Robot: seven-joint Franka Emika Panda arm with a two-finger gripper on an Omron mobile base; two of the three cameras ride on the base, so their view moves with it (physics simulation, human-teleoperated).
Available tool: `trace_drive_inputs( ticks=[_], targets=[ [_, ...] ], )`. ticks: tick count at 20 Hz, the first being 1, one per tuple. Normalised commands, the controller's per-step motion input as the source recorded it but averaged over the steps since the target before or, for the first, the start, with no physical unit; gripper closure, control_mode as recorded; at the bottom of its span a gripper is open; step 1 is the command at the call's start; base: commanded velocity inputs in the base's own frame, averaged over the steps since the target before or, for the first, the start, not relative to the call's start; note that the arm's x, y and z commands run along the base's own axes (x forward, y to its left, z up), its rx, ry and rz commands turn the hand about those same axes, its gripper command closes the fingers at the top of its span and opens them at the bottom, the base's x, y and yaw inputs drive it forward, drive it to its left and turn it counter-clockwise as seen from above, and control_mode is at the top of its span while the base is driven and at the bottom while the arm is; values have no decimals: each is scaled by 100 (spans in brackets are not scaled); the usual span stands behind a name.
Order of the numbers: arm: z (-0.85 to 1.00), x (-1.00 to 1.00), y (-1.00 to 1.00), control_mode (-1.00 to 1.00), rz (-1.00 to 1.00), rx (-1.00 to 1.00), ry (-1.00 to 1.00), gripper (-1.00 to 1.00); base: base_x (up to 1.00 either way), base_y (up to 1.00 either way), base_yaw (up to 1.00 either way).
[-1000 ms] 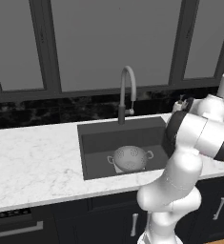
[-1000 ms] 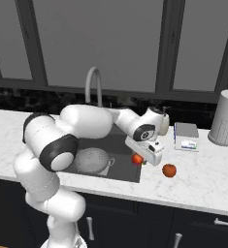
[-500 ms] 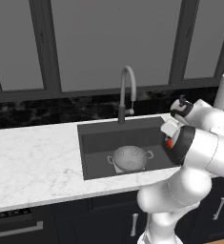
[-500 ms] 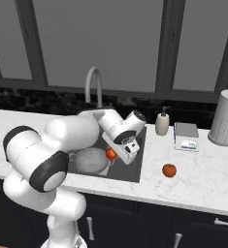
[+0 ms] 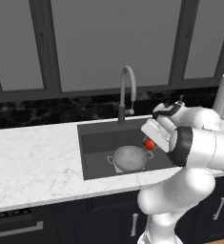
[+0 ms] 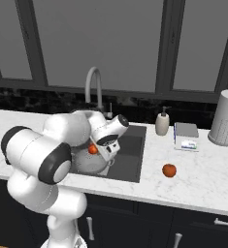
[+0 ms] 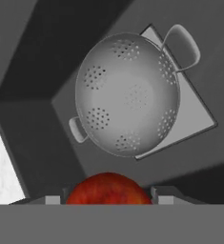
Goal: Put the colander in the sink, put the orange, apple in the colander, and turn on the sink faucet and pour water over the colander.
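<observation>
The grey colander (image 5: 129, 158) (image 7: 127, 95) stands upright in the dark sink (image 5: 100, 142) (image 7: 32, 124), on the paler plate at its bottom. My gripper (image 5: 149, 143) (image 6: 92, 149) (image 7: 107, 198) hangs over the basin, just right of and above the colander, shut on a red mottled fruit, the apple (image 7: 107, 189) (image 5: 149, 143). The orange (image 6: 169, 170) lies on the marble counter right of the sink. Behind the basin rises the gooseneck sink faucet (image 5: 126, 90) (image 6: 93, 81). In the right base view my arm covers part of the colander (image 6: 90, 165).
A soap bottle (image 6: 162, 123), a small box (image 6: 186, 136) and a pale perforated cylinder (image 6: 226, 117) stand on the counter to the right. Dark windows and a black backsplash run behind. The white marble counter (image 5: 32, 157) stretches left of the sink.
My arm has swung left from the counter by the orange to above the sink, carrying the apple with it. The colander and the orange have stayed put.
</observation>
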Motion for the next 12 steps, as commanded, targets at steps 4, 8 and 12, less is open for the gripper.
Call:
trace_drive_inputs(
  ticks=[4,8,12],
  targets=[
    [-23,3,2,-100,1,-9,3,100,0,0,0],
    [-54,9,2,-100,2,-11,0,100,0,0,0],
    [-35,14,0,-100,2,-1,0,100,0,0,0]
  ],
)
